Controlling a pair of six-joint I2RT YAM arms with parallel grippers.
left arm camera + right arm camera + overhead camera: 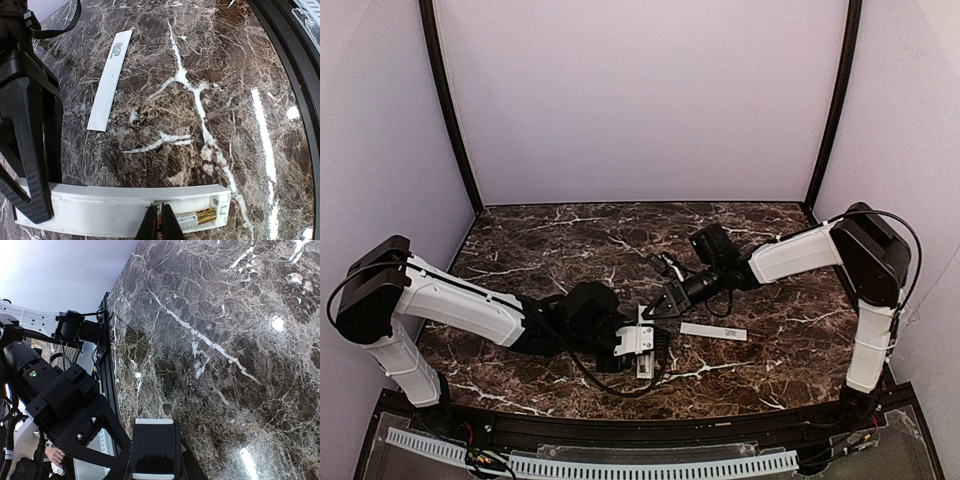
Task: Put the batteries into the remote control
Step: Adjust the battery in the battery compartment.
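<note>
- Two fingertips of the left gripper (160, 226) are pressed together with nothing visible between them. Their points sit at the inner end of the one battery (197, 218) in view, which lies in the open bay at one end of the remote control (100, 212). A push at an angle could make the tips skid off the rounded end. That could flip the battery out of the bay or jam it crooked against the contact.
- Only that single battery shows in the bay, and whether a second sits hidden beneath the tips cannot be told. On that evidence the loading looks about half done. A second one forced in beside a poorly seated first could wedge both.
- At the remote control's opposite end, the right gripper (655, 308) is clamped on the casing. Whether the casing rests on the marble table (550, 240) or hangs just above it cannot be told. The grip is far from the bay, so downward pressure there could lever the remote control round in the jaws or tip it loose.
- Farther right, the flat white cover strip (713, 331) lies on the table, near both arms but apart from the remote control. A careless sweep could knock it out of reach.
</note>
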